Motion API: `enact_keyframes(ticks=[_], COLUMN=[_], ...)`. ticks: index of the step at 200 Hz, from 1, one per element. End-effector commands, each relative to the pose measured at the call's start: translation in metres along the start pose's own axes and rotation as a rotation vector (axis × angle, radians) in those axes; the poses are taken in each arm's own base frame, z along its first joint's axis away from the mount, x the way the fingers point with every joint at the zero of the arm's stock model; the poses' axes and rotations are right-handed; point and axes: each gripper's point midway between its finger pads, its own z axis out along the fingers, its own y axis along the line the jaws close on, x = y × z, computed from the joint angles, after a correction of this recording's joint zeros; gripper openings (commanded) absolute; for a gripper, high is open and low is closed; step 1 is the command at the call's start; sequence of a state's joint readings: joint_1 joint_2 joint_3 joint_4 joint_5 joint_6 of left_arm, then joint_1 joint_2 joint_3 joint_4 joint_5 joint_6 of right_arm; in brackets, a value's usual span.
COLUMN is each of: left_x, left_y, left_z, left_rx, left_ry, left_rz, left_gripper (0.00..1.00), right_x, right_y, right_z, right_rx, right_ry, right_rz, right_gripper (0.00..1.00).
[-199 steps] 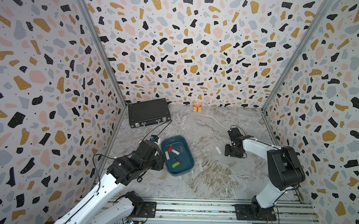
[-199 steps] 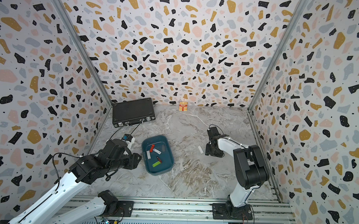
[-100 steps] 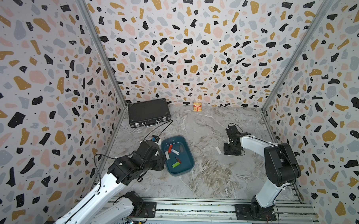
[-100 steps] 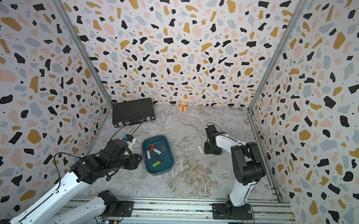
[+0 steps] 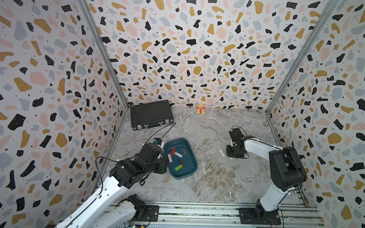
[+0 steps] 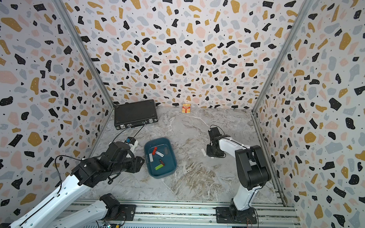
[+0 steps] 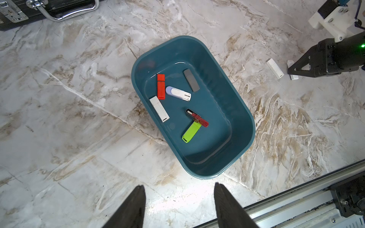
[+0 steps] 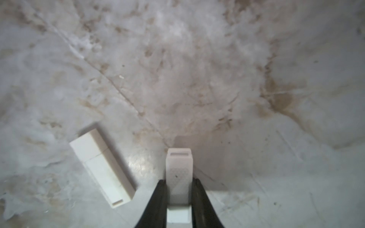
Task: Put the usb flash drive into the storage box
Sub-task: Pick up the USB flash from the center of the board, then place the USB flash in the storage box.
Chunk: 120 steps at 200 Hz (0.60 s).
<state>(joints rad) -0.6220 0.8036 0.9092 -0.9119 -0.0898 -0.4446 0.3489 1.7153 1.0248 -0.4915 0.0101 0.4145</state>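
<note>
One white usb flash drive [image 8: 178, 163] sits pinched by the right gripper [image 8: 178, 180]; the left gripper [image 7: 178, 185] gapes empty.

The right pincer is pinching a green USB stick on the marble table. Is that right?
Not quite. The right pincer is pinching a white USB flash drive, not a green one. The right wrist view shows it, on the marble table. The green USB flash drive lies in the storage box.
</note>
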Motion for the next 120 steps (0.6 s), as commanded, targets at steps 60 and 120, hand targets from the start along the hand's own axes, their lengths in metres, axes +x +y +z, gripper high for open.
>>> enact_keyframes(ticks=[60, 120], left_x=[-0.006, -0.007], left_y=[0.007, 0.009], left_z=[-0.004, -0.006], left_rx=[-0.027, -0.039], left_ry=[-0.049, -0.063], left_rz=[-0.010, -0.017], left_gripper=[0.60, 0.60], right_x=[0.023, 0.064], right_y=[0.163, 0.251], right_z=[-0.108, -0.105], right_rx=[-0.451, -0.463], right_ry=[-0.171, -0.128], right_rz=[-0.211, -0.426], right_gripper=[0.21, 0.23])
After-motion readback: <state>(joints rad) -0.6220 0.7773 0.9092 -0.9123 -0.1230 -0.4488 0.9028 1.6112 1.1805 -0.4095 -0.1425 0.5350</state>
